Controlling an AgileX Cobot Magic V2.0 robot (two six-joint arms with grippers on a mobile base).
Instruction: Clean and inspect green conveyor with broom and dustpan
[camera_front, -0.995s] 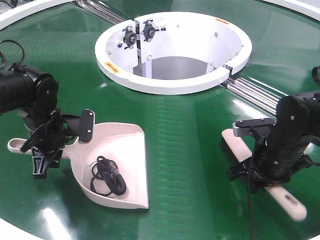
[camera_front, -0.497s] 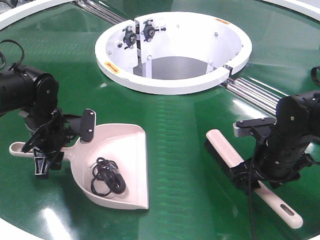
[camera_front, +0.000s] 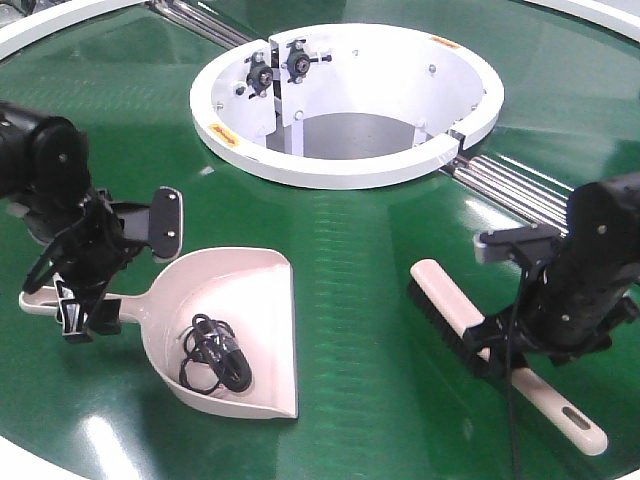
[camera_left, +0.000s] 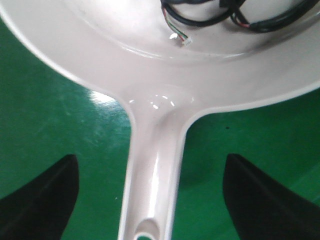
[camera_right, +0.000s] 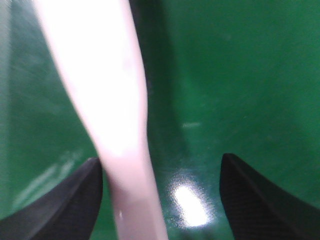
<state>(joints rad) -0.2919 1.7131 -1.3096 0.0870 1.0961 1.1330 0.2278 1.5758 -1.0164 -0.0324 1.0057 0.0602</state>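
Conveyor (camera_front: 360, 240) fills our view. At its front-left edge our left gripper (camera_left: 150, 160) straddles the dustpan (camera_front: 250, 290) handle, jaws spread; a cable (camera_front: 215, 355) lies in the pan. Front-right, our right gripper (camera_right: 160, 165) holds its jaws spread around the broom (camera_front: 440, 290) handle.

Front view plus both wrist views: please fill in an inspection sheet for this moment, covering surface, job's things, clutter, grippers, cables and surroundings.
Surface: green conveyor glossy with lamp glare; no loose debris seen on the belt.
Job's things: dustpan flat on the belt; broom lying on the belt, apart from it.
Clutter: coiled black cable inside the dustpan tray.
Grippers: left gripper open, straddling the dustpan handle without touching; right gripper open, broom handle between its fingers.
Cables: black lead hanging by the right arm.
Surroundings: white ring wall around an opening; steel rollers beside it.
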